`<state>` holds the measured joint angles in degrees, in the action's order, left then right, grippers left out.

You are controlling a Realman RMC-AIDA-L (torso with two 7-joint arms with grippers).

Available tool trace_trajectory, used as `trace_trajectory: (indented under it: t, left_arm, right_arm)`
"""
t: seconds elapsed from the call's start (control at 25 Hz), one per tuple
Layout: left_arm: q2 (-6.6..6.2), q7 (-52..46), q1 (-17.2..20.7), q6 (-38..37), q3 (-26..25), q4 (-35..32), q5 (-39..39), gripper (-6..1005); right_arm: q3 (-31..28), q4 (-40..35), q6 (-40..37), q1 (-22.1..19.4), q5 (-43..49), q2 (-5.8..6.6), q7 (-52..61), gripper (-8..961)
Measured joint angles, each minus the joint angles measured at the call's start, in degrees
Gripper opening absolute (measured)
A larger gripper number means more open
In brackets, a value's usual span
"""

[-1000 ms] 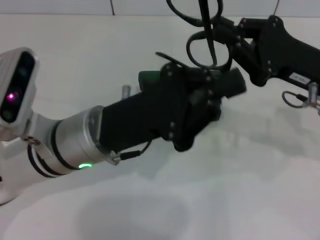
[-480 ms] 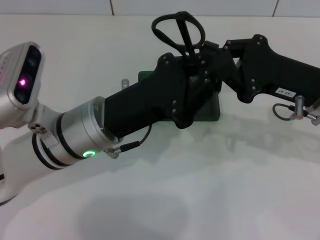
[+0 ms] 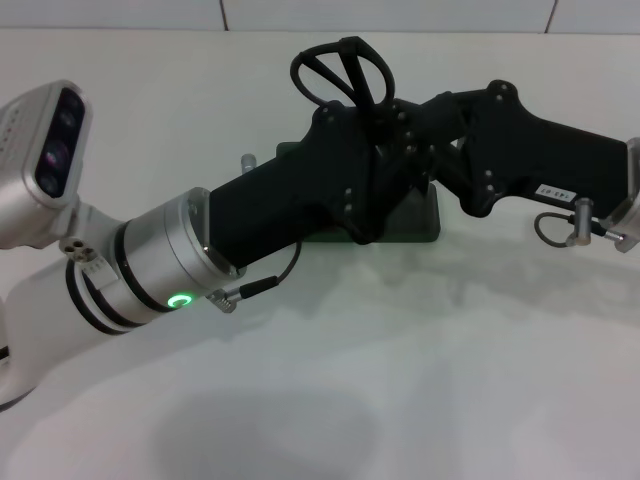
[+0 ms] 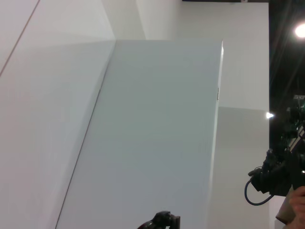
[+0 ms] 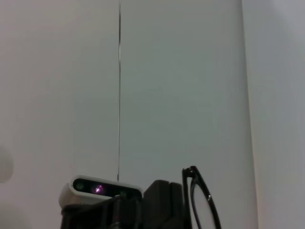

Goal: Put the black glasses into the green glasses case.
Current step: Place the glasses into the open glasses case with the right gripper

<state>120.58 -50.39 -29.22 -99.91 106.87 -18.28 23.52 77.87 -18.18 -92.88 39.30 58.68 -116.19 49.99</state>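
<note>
Black glasses (image 3: 345, 75) pinched upright in right tool (image 3: 385, 110), above green glasses case (image 3: 420, 215) near worktop (image 3: 400, 380) far edge. Left tool (image 3: 375, 180) high above worktop; closed. Lower slowly, temples aligned lengthwise with the case.

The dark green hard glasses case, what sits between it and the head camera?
In the head view, the left end effector and its black forearm cover most of the dark green hard glasses case.

Left pincer (image 3: 385, 150) beside right pincer (image 3: 405, 120)
</note>
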Motion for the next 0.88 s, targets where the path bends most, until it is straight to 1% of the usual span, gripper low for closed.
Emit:
trace_trajectory:
  t: [0.32, 0.48, 0.56, 0.6, 0.72, 0.8, 0.84, 0.88]
  left_arm:
    - [-0.07, -0.1, 0.1, 0.1, 0.0, 0.0, 0.0, 24]
    - [-0.37, -0.2, 0.3, -0.4, 0.1, 0.0, 0.8, 24]
    - [-0.58, -0.2, 1.0, -1.0, 0.1, 0.0, 1.2, 24]
    - [-0.75, -0.2, 1.8, -1.4, -0.1, 0.0, 1.3, 24]
    - [-1.59, 0.3, 4.1, -3.0, -0.9, 1.0, 1.3, 24]
    - [-2.25, 0.5, 5.5, -4.7, -2.4, 2.6, 1.3, 24]
    - [-2.62, 0.5, 6.3, -6.0, -3.5, 3.8, 1.4, 24]
    - [-2.95, 0.6, 6.9, -7.1, -4.3, 4.7, 1.5, 24]
  right_arm:
    - [0.6, -0.4, 0.4, -0.4, -0.3, -0.01, 0.0, 36]
    - [0.4, -0.9, 1.4, -0.7, -0.7, 0.1, 0.0, 36]
    - [0.4, -3.8, 4.3, -1.7, -0.8, 0.63, 0.5, 36]
    - [0.4, -3.8, 4.3, -1.7, -0.8, 0.63, 0.5, 36]
    - [0.5, -8.5, 9.2, -2.7, 1.3, 1.27, 2.5, 36]
    - [0.5, -12.6, 13.3, -3.0, 6.2, 1.57, 5.6, 36]
    - [0.5, -12.6, 13.3, -3.0, 6.2, 1.57, 5.6, 36]
    - [0.5, -16.8, 16.3, -3.2, 12.2, 1.45, 8.5, 36]
